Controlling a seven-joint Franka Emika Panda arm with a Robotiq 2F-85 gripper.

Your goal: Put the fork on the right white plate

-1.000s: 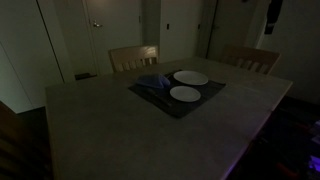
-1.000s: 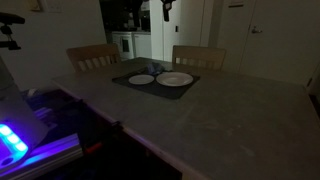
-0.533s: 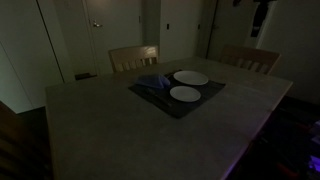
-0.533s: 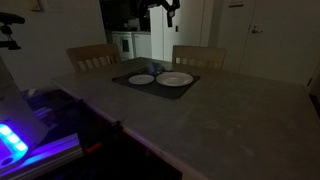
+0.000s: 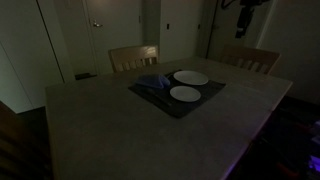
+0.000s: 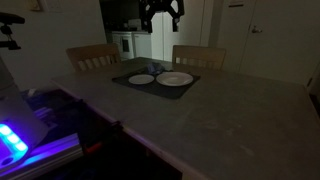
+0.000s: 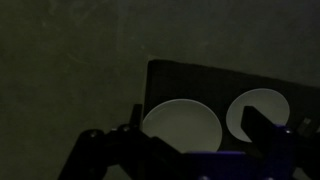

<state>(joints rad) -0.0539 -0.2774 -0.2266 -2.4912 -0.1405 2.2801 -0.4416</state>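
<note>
Two white plates lie on a dark placemat (image 5: 160, 100) in the middle of the table; they show in both exterior views (image 5: 190, 77) (image 5: 185, 94) (image 6: 141, 79) (image 6: 175, 79) and in the wrist view (image 7: 182, 128) (image 7: 258, 112). A bluish thing (image 5: 150, 83) lies on the mat beside the plates. The room is dark, but the fork can just be made out on the mat. My gripper (image 5: 245, 5) (image 6: 163, 10) hangs high above the table's far side, open and empty. Its two fingers frame the larger plate in the wrist view (image 7: 198, 135).
Two wooden chairs stand at the table's far side (image 5: 133, 57) (image 5: 252, 58) (image 6: 92, 56) (image 6: 198, 55). A device with blue light (image 6: 15, 140) sits by the near table corner. Doors and walls stand behind.
My gripper has moved sideways along the top of both exterior views, toward the space above the plates, and has turned slightly.
</note>
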